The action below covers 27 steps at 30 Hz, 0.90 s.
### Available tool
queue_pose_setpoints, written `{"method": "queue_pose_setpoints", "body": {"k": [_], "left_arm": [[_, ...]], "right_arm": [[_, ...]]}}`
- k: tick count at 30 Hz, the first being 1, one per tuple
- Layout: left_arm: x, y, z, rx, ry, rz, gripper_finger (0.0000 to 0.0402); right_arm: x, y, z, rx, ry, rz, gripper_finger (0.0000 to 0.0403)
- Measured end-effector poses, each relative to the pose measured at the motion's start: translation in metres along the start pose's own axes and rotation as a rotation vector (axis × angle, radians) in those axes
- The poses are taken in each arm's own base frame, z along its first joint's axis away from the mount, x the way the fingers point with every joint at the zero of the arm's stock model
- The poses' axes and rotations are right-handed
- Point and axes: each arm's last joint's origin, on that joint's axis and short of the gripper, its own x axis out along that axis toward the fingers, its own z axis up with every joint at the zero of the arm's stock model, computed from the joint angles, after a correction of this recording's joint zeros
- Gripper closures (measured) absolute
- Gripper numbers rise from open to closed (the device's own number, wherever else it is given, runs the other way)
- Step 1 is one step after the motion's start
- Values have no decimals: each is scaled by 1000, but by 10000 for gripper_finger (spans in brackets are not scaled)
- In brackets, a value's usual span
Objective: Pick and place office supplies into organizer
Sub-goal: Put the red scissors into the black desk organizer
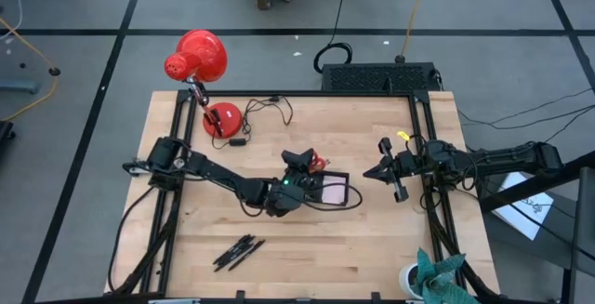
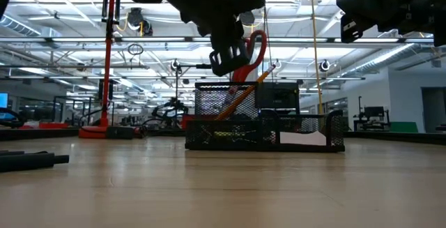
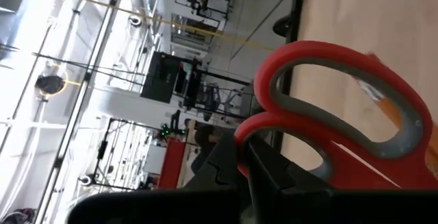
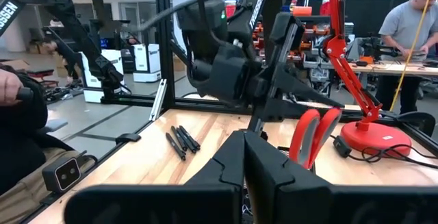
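Observation:
The red-handled scissors (image 2: 252,49) stand handles up over the black mesh organizer (image 2: 306,141), held by my left gripper (image 2: 228,55), which is shut on them near the table's middle. The scissors' lower part reaches down toward the tall mesh compartment, where an orange pencil (image 2: 244,92) leans. Whether the blades are inside, I cannot tell. Black pens (image 1: 238,251) lie on the table toward the near edge. My right gripper (image 1: 374,171) waits shut at the table's right, holding nothing. My left gripper pinches one red handle loop (image 3: 263,131) of the scissors between its two fingers. The fingers come in level from the table's left. The scissors stand roughly upright, handles on top (image 4: 311,136); the right gripper's own fingers and the mesh hide the blades.
A red desk lamp (image 1: 200,58) with its round base (image 1: 221,118) and cord stands at the far left. A black box with cables (image 1: 376,76) sits beyond the far edge. A cup with teal cloth (image 1: 428,276) is at the near right corner. A person (image 4: 410,25) works beyond the table.

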Motion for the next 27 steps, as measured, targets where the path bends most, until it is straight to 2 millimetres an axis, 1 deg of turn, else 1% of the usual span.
{"method": "queue_pose_setpoints", "body": {"k": [7,13,21,27], "left_arm": [[3,-10,-10,-3,45,-41,398],[7,-11,-14,-11,62,-50,397],[8,-13,-13,-1,-5,-124,397],[12,-15,-15,7,-46,-187,391]], "right_arm": [[0,0,0,0,0,0,403],[0,0,0,0,1,0,403],[0,0,0,0,1,0,403],[0,0,0,0,1,0,403]]}}
